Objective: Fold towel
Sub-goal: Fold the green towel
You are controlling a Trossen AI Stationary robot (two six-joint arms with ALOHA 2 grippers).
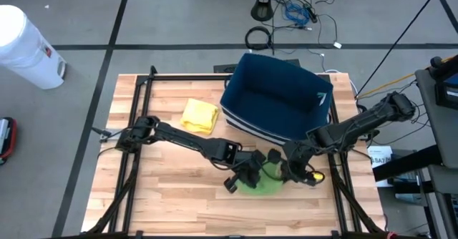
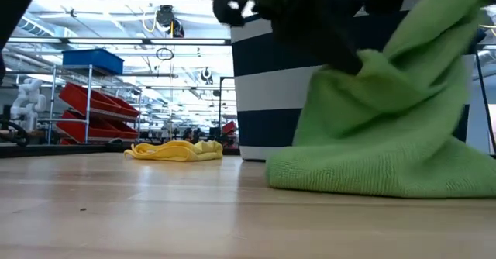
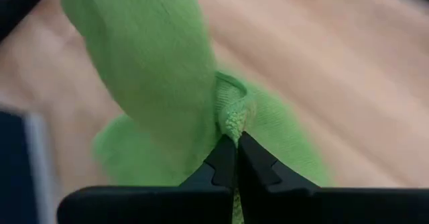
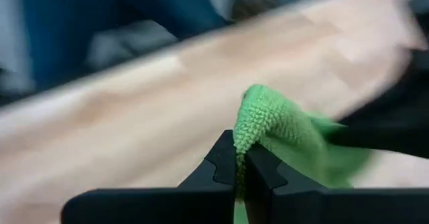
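Green terry towel (image 1: 261, 180) sits bunched at the near middle of my worktop (image 1: 168, 185), just in front of the blue striped bin (image 1: 278, 99). I've got the left gripper (image 3: 236, 158) clamped on one edge and the right gripper (image 4: 240, 158) clamped on another. It's soft, light and floppy, so I'd say corners are the place to hold it, otherwise it sags.

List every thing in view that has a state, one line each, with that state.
green towel: bunched, partly lifted off the table, pinched by both arms.
left pincer: shut on the green towel.
right pincer: shut on the green towel.
yellow cloth: folded, lying loose on the table.
blue bin: upright, open-topped, looks empty.
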